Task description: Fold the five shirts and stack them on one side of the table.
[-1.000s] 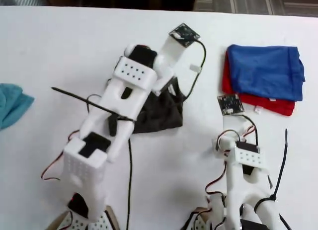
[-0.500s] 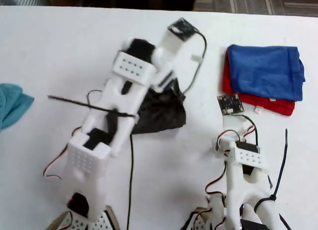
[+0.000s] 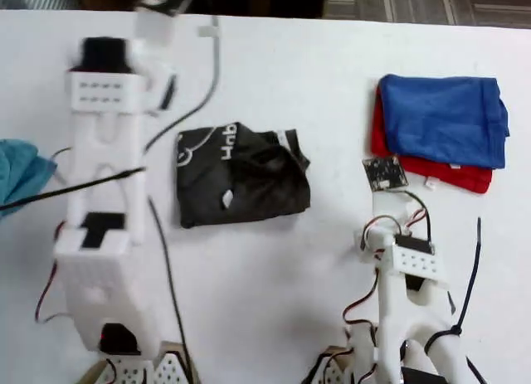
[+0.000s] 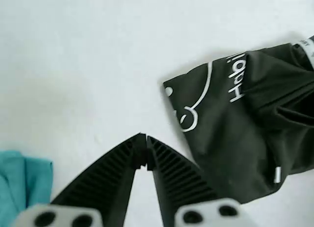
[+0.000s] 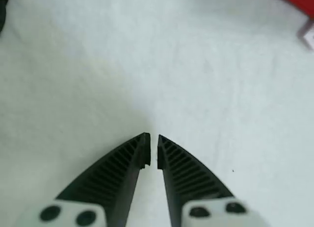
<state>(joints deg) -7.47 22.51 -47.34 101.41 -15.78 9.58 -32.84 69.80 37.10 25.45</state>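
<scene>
A folded black shirt lies flat near the middle of the white table, its white print facing up (the folds on one side look a little rumpled). On the table's right side a folded blue shirt rests on top of a red shirt, whose edge peeks out along the near and left sides. A crumpled teal shirt sits at the left edge, well apart from the others. The left arm stretches up the table between the teal shirt and the black one. The left gripper is clenched on nothing, tips meeting above bare table beside the black shirt. The right arm stays near the front edge; the right gripper is pinched nearly together and empty.
</scene>
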